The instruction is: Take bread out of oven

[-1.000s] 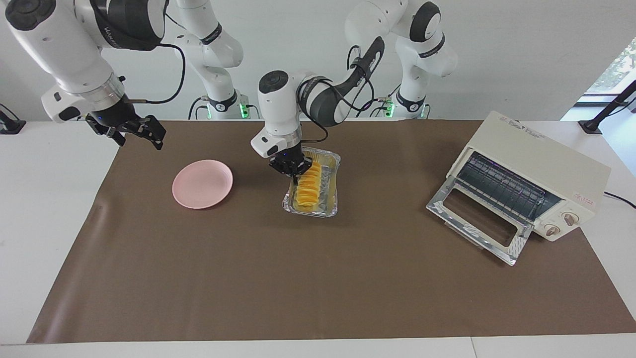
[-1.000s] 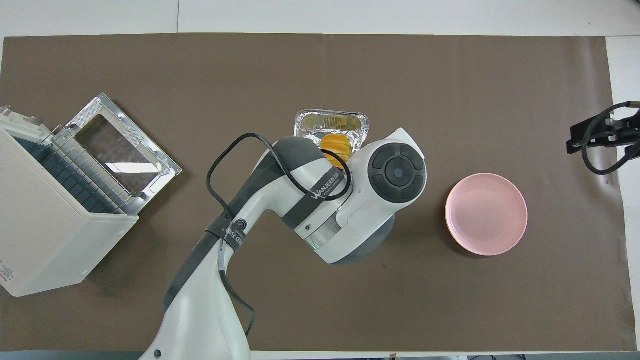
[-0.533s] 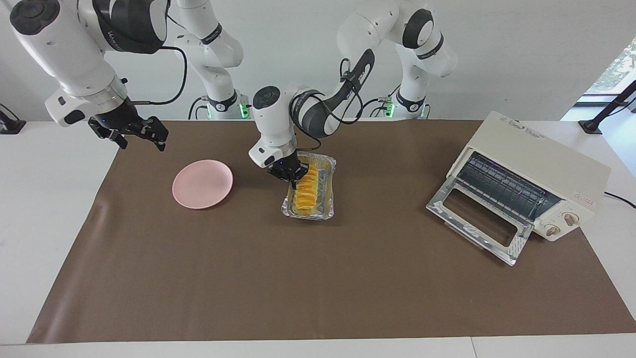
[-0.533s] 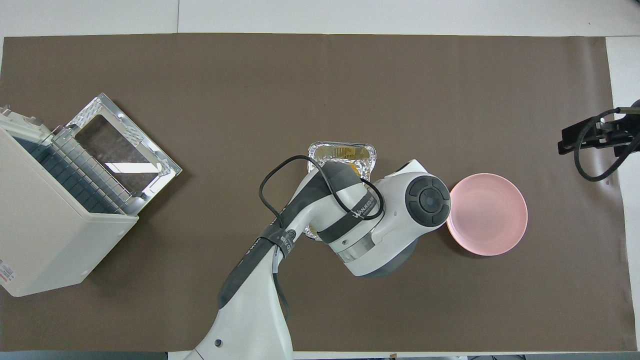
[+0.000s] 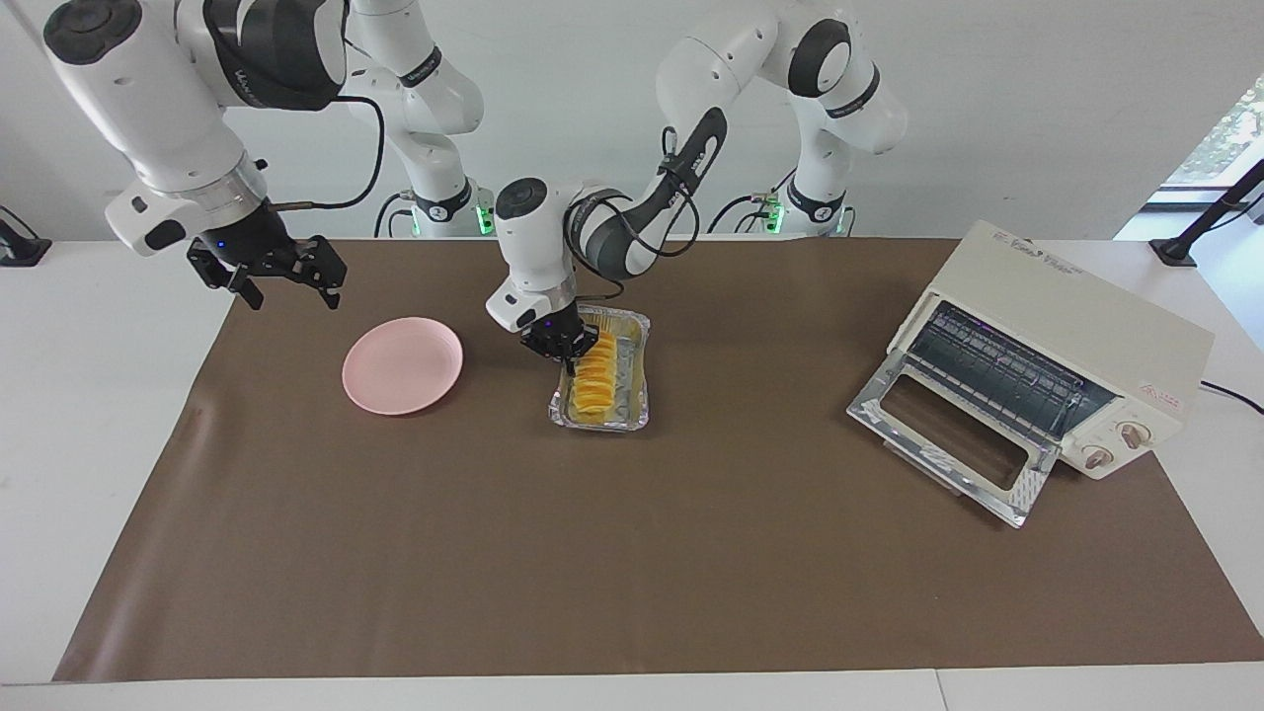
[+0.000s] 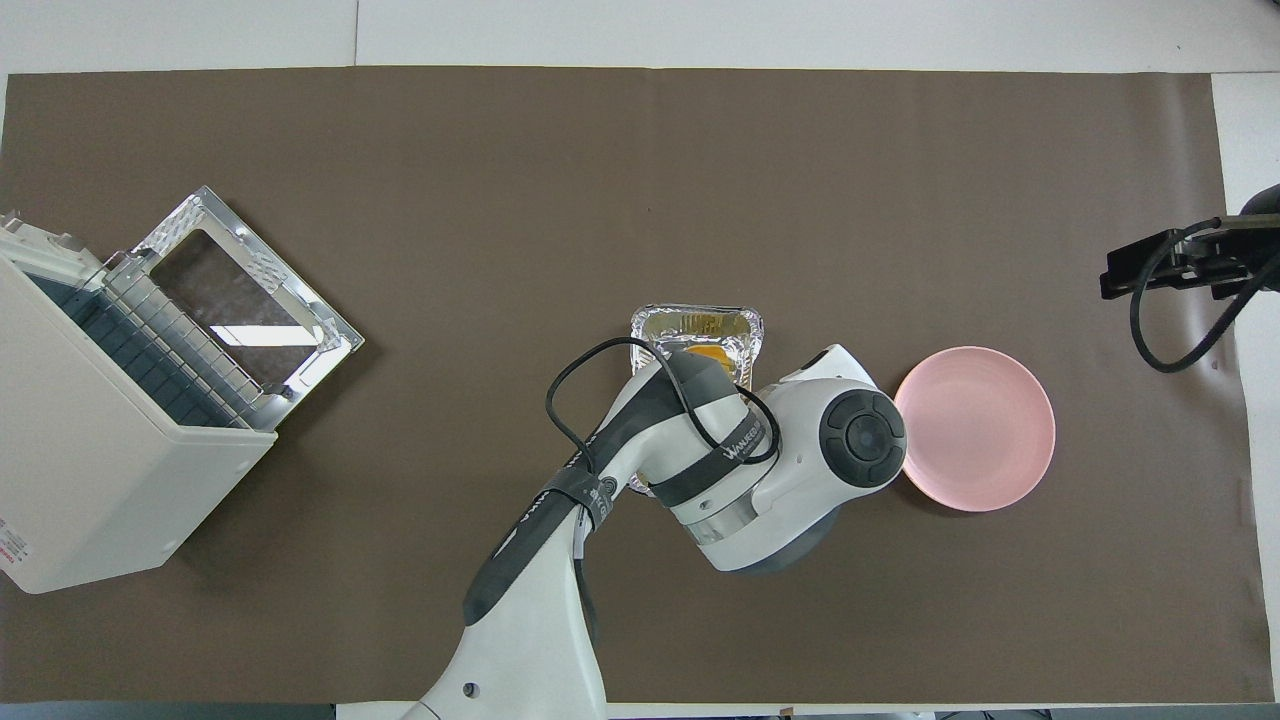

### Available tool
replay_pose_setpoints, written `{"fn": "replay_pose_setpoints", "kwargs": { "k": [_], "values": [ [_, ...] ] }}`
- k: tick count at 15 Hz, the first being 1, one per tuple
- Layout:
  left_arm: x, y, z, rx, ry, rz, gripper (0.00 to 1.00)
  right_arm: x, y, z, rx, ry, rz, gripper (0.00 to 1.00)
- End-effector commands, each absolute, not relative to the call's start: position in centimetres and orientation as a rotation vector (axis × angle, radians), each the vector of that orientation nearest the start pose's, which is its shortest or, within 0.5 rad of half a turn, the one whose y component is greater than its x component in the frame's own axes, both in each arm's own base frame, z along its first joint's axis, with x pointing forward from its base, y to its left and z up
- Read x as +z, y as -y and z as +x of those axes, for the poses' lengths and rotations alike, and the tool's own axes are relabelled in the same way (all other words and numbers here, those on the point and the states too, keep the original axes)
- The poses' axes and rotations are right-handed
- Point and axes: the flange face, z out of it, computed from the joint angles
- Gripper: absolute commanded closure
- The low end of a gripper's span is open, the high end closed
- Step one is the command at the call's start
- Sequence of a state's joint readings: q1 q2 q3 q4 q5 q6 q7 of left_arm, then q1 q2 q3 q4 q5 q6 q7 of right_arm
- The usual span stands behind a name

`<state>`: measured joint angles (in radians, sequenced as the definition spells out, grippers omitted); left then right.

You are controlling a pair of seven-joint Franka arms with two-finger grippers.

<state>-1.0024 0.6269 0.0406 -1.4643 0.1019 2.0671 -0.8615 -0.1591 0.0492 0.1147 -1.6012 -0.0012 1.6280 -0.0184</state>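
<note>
Both bread (image 5: 593,381) and its foil tray (image 5: 633,405) have slid, already clear of the open oven (image 5: 1071,341), a little further toward the pink plate (image 5: 402,364), dragged by the clenched left tool (image 5: 566,354) (right tool (image 5: 281,278) waits, released), so removal is essentially done.

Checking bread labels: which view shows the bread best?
Facing view: the bread shows nearly whole in the foil tray, with the left gripper shut at its end nearer the robots. Overhead, the left arm covers all but a sliver.
</note>
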Motion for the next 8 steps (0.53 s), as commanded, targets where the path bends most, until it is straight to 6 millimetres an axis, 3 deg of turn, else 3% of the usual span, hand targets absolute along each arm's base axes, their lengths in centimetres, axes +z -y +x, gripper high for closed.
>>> {"fn": "replay_pose_setpoints", "kwargs": {
  "k": [1,2,3,4,6,8],
  "values": [
    [31.1,58.2,40.1,-0.160,-0.241,-3.040,0.97,57.4,2.7,58.0,-0.007,-0.008,-3.119,0.00],
    [31.3,58.2,40.3,-0.169,-0.247,-3.034,0.47,56.8,2.7,58.5,-0.014,-0.006,-3.116,0.00],
    [31.4,58.1,40.5,-0.192,-0.261,-3.019,0.11,56.2,1.8,59.1,-0.022,0.016,-3.113,0.00],
    [31.8,57.9,40.8,-0.202,-0.261,-3.022,0.00,55.5,1.1,59.8,-0.024,0.036,-3.106,0.00],
    [33.5,57.5,42.1,-0.222,-0.235,-3.048,0.00,54.5,0.4,60.7,-0.057,0.043,-3.103,0.00],
    [35.2,56.6,43.3,-0.228,-0.201,-3.066,0.00,53.1,-3.0,61.6,-0.064,0.074,-3.096,0.00]
  ]
}}
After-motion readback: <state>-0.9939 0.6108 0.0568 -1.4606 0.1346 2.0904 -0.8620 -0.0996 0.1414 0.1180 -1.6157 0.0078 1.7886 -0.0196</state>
